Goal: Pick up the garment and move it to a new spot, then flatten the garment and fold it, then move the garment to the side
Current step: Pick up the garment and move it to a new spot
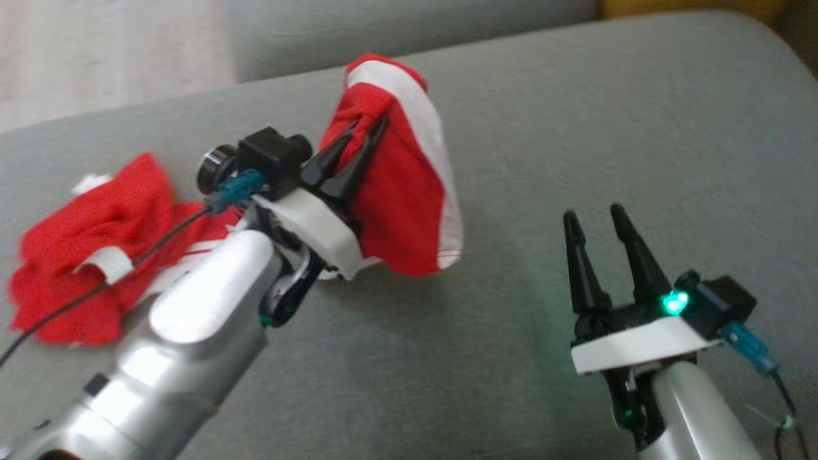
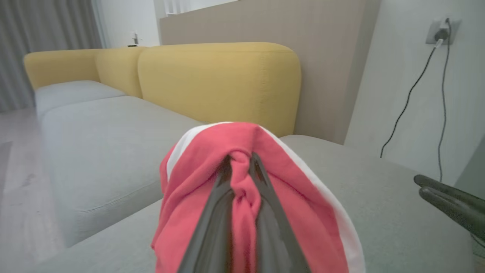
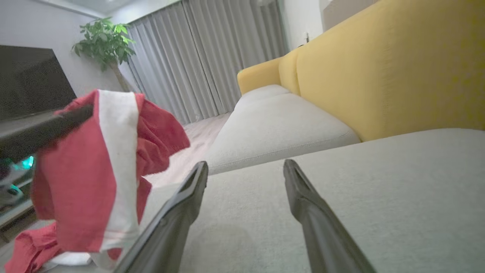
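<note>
Noted red garment (image 1: 396, 191) with white band: one end lifted above grey sofa seat (image 1: 575, 128), rest heaped on seat toward robot's left. Found lifted end pinched in left claw (image 1: 369, 124), fingers drawn narrow on a bunched fold, cloth draping down both sides. Logged right claw (image 1: 593, 214) spread wide, holding nothing, low over bare seat, well apart from cloth. Saw yellow backrest (image 2: 219, 83) behind seat.

Garment (image 1: 409, 191) on cushion (image 1: 575, 115), left of right gripper (image 1: 593, 214).
</note>
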Available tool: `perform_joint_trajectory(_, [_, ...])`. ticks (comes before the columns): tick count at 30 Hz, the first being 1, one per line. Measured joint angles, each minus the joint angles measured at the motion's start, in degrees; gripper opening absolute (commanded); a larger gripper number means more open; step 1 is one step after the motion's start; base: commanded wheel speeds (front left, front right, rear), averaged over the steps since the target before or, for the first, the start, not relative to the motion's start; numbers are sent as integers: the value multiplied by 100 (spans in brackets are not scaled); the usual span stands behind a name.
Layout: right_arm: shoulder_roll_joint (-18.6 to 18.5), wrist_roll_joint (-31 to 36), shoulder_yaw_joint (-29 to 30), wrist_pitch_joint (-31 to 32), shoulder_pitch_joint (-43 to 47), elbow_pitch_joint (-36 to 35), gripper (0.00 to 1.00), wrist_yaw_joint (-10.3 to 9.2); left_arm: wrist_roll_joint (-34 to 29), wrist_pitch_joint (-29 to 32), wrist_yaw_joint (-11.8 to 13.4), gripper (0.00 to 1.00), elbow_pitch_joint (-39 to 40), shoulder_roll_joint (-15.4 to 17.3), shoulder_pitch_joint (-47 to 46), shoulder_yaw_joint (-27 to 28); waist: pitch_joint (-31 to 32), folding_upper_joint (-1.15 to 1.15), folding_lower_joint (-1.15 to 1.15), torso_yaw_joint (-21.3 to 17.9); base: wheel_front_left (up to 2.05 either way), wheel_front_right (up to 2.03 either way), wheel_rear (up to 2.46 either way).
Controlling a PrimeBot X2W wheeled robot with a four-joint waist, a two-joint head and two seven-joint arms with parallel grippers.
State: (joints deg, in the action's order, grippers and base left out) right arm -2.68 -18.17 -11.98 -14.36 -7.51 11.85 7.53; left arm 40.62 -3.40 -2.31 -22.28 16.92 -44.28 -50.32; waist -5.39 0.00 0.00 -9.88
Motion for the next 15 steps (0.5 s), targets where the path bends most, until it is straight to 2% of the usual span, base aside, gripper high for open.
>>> perform_joint_trajectory(5, [-1,-147,-21,-1,-112,-91,100,0,-52,-168,35,0,-416,-341,-14,-122,-238,0,0,-657,0,0,0])
perform_joint_trajectory(8, [-2,-157,8,-1,-110,-124,100,0,-111,-281,-56,0,-733,-552,-14,-220,-382,0,1,-992,0,0,0])
perform_joint_trajectory(9, [-2,-157,8,-1,-110,-124,100,0,-111,-281,-56,31,-733,-552,-14,-220,-382,0,1,-992,0,0,0])
perform_joint_trajectory(10, [-2,-176,11,-1,-110,-133,100,0,-107,-350,-96,47,-793,-641,-14,-224,-429,0,0,-1081,0,0,0])
perform_joint_trajectory(11, [-2,-200,13,-1,-109,-158,100,0,-87,-430,-159,100,-931,-792,-31,-324,-525,0,0,-1209,0,0,0])
perform_joint_trajectory(15, [-1,-200,42,-1,-109,-159,100,0,-214,-480,-182,100,-1223,-876,-55,-516,-627,0,1,-1282,0,0,0])
